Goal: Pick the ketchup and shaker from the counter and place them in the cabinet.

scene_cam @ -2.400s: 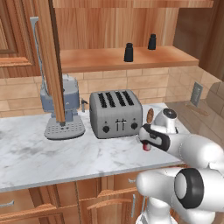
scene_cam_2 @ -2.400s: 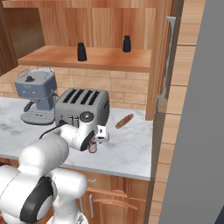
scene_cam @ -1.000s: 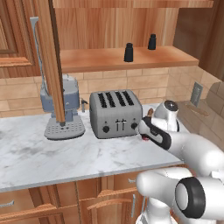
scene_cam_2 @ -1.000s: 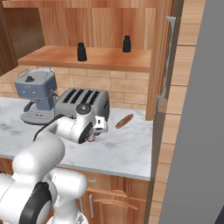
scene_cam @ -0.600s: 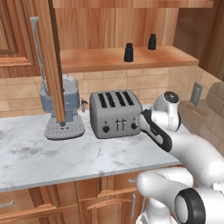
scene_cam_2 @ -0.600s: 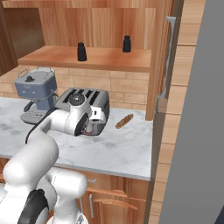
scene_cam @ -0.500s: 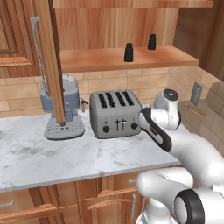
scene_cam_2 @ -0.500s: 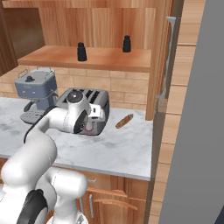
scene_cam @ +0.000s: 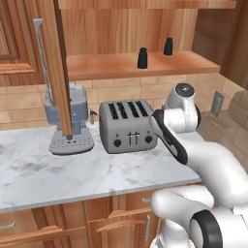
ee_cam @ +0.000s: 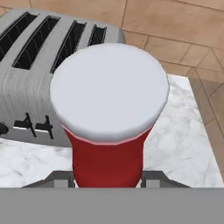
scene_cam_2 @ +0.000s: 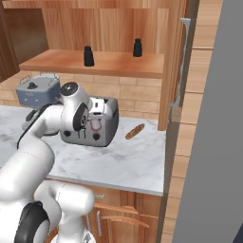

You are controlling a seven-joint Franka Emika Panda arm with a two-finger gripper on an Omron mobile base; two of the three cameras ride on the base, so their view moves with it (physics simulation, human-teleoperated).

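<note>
Red ketchup (ee_cam: pixel 107 162), pale cap toward the camera, sits clamped in the hand (scene_cam_2: pixel 96 124), lifted off the marble desk (scene_cam: pixel 58 169) just in front of the toaster (scene_cam: pixel 127 126). Holding it by the body leaves the base free to set down on the cabinet (scene_cam: pixel 131 65) shelf above. Two black shakers (scene_cam: pixel 142 58) already stand there, well apart, so a gap between or beside them seems the likely spot. A tan oval item (scene_cam_2: pixel 134 131) lies on the desk near the open door (scene_cam_2: pixel 173 61); a coffee machine (scene_cam: pixel 71 121) stands left.
</note>
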